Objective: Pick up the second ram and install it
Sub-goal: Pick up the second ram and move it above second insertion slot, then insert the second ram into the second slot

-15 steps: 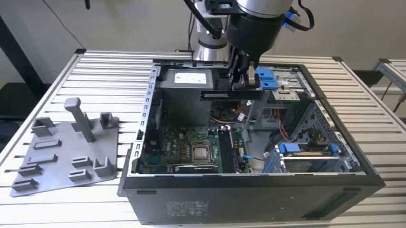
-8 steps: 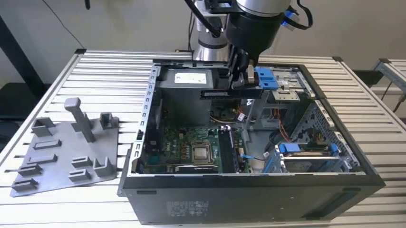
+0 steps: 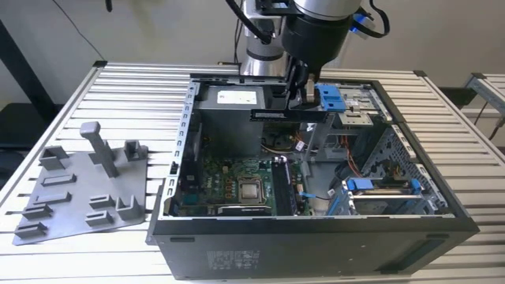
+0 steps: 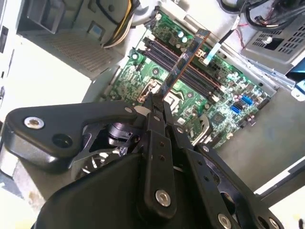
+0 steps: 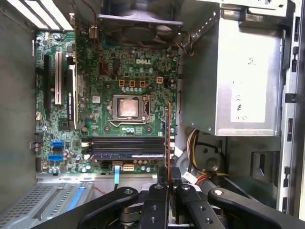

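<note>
My gripper (image 3: 298, 99) hangs over the open computer case (image 3: 316, 228), shut on the second ram (image 3: 288, 115). In the exterior view the ram is a thin dark stick held level above the case's middle. Both wrist views show it edge-on, reaching out from between the fingertips (image 4: 163, 106) as a narrow strip (image 4: 183, 62) (image 5: 168, 136). It is clear of the green motherboard (image 5: 95, 71) below. The long dark memory slots (image 5: 126, 148) (image 4: 190, 74) lie beside the CPU socket (image 5: 127, 107), and the stick crosses over one end of them in the first wrist view.
A grey power supply (image 5: 248, 81) fills the case's far corner. Blue drive-bay latches (image 3: 332, 97) and a drive cage (image 3: 379, 186) are on the exterior view's right. A grey fixture plate with upright posts (image 3: 79, 189) lies on the slatted metal table (image 3: 134, 89) at the exterior view's left.
</note>
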Available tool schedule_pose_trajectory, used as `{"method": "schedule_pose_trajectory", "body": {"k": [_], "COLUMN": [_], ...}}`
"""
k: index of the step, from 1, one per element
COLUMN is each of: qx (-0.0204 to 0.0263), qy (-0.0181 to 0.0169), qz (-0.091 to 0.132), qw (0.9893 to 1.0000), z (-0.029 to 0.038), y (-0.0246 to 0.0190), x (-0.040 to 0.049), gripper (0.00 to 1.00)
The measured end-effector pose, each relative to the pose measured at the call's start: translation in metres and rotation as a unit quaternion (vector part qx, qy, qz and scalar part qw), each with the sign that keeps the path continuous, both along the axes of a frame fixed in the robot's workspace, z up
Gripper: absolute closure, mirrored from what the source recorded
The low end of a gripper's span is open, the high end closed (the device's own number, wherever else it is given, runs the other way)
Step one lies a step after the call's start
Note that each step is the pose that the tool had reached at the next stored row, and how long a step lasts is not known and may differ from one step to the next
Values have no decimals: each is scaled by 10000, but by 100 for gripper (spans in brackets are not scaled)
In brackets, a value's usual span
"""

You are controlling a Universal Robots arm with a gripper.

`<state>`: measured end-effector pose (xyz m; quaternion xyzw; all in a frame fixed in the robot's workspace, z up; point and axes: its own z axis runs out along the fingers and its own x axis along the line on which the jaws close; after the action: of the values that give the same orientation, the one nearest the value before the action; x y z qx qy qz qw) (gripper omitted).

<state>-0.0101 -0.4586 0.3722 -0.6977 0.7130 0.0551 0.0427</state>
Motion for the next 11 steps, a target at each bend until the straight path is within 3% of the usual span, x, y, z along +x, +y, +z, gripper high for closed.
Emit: {"method": "schedule_pose_trajectory", "body": {"k": [4,11], "qx": [1,1], "qy": [0,0], "qz": [-139,-159], "qw": [9999,9999], "z": [-2,-1], "y": [0,0], "x": [0,0], "gripper": [86,86]}}
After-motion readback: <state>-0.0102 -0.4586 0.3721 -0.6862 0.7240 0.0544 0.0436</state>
